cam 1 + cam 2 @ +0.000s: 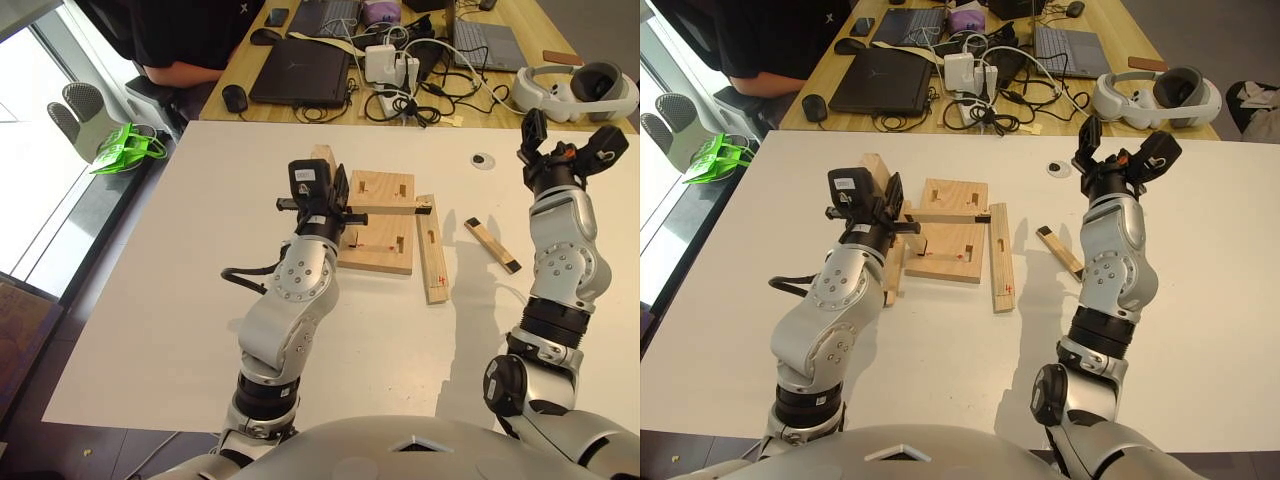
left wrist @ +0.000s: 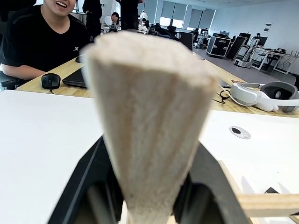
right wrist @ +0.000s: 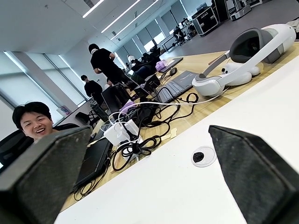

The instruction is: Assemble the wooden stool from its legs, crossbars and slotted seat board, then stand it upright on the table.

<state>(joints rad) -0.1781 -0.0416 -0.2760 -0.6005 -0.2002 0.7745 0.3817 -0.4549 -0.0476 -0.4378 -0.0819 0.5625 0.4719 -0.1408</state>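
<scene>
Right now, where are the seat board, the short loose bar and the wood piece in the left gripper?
Seat board (image 1: 945, 264): right eye view, bare front part.
Short loose bar (image 1: 1060, 252): right eye view, its middle.
Held wood piece (image 2: 149, 116): left wrist view, near face.

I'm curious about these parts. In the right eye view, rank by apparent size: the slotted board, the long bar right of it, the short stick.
1. Slotted board
2. Long bar
3. Short stick
All lie flat at similar distance, so nearness hardly matters.
</scene>
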